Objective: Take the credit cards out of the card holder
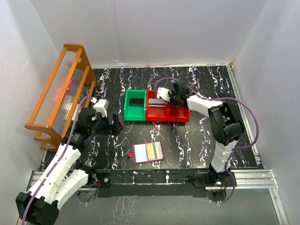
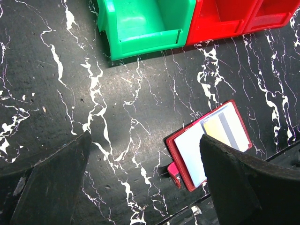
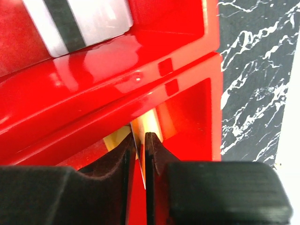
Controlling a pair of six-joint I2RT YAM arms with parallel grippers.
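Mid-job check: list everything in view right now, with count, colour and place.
card holder: one, dark red, lying open near the table's front edge.
gold card: one, gold with a grey stripe, in the holder; other cards there unclear.
silver card: one, silver with a dark stripe, lying in a red bin.
thin card: one, pale, edge-on between the right claw's fingers.
green bin: one, green, mid-table.
red bins: two, red, right of the green bin.
rack: one, orange with clear slats, table's left edge.
table: one, black with white marbling.
left claw: open, above bare table.
right claw: nearly closed over a red bin; grip unclear.
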